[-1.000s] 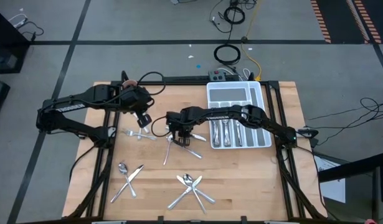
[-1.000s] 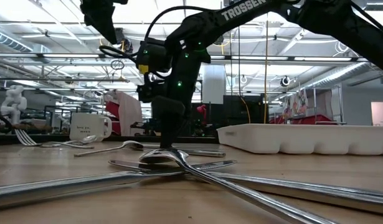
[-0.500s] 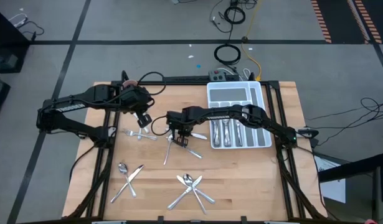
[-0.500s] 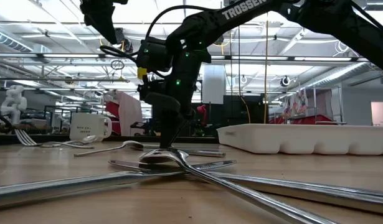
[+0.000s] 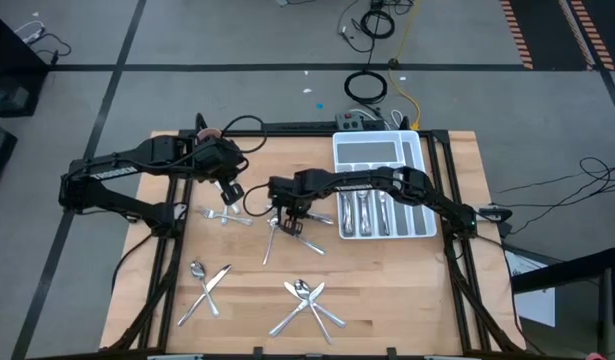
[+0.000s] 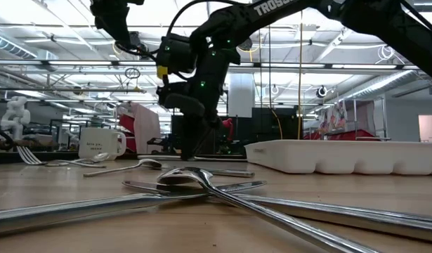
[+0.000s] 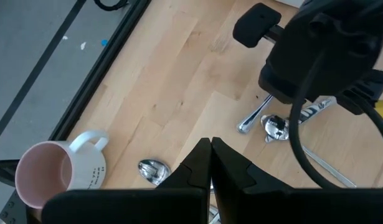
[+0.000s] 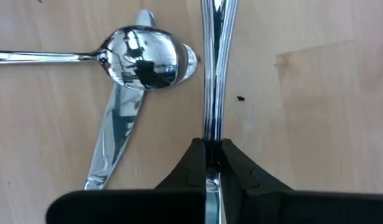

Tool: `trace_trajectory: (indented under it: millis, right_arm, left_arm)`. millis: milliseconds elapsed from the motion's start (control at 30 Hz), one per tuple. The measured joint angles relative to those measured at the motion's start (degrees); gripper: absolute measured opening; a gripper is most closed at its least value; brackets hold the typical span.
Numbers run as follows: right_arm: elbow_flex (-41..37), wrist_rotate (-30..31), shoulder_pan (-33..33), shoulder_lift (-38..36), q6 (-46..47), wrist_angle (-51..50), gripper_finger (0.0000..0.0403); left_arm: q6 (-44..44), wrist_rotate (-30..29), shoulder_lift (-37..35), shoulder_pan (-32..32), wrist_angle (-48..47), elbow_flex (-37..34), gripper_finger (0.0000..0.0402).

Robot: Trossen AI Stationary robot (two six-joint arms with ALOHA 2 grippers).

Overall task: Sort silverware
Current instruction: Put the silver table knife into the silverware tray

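Since the earlier frame the right tool [image 8: 211,163] has closed on a fork handle [image 8: 213,74] mid-surface and begun lifting; the thin pinch may let it pivot or slip.

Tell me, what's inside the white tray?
The white tray holds silverware in its long slots nearest the table's middle. The short slots at its far end look empty. Which pieces they are isn't clear.

Silverware [image 5: 287,232] shiny, scattered in crossed heaps on table.

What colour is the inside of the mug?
Pink inside the mug, white outside; the left wrist view shows it best.
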Motion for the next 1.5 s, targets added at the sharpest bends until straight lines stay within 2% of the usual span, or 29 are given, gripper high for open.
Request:
trace_trajectory:
  millis: [133, 300, 433, 567, 700, 800, 900, 1233, 1367, 1500]
  right_arm:
    - [1.7, 0.0, 0.4, -0.1, -0.8, -0.5, 0.0000]
    - [8.2, 0.2, 0.8, -0.1, -4.3, -3.5, 0.0000]
    - [15.8, 1.2, 0.8, -0.4, -11.0, -11.9, 0.0000]
    - [21.3, 7.0, 0.8, -0.7, -19.3, -26.5, 0.0000]
    - [19.2, 12.4, 0.6, -3.3, -24.6, -39.4, 0.0000]
    - [18.6, 16.9, 0.6, -4.5, -25.4, -39.8, 0.0000]
    - [18.2, 15.4, 0.6, -7.1, -26.7, -40.2, 0.0000]
    - [17.3, 13.7, 0.6, -13.3, -21.9, -40.0, 0.0000]
    - [9.8, 13.7, 1.0, -18.0, -22.7, -40.1, 0.0000]
    - [-4.2, 14.1, 1.4, -26.4, -26.2, -40.1, 0.0000]
  left_arm:
    - [0.1, 0.0, 0.0, 0.0, 0.0, 0.0, 0.0013]
    - [1.5, 0.0, 0.0, 0.0, 0.0, 0.0, 0.0013]
    - [1.5, 0.0, 0.0, 0.0, -0.7, 0.0, 0.0013]
    - [1.4, 0.0, 0.0, 0.0, -1.5, 0.0, 0.0013]
    - [1.4, 0.0, 0.0, 0.0, -1.5, 0.0, 0.0013]
    - [1.4, 0.0, 0.0, 0.0, -1.3, 0.0, 0.0013]
    - [1.1, 0.0, 0.0, 0.0, -1.3, 0.0, 0.0013]
    - [0.5, 0.0, 0.0, 0.0, -1.3, -0.1, 0.0013]
    - [-0.1, 0.0, 0.0, 0.0, -1.3, -0.1, 0.0013]
    - [-0.2, 0.0, 0.0, 0.0, -1.3, -0.1, 0.0013]
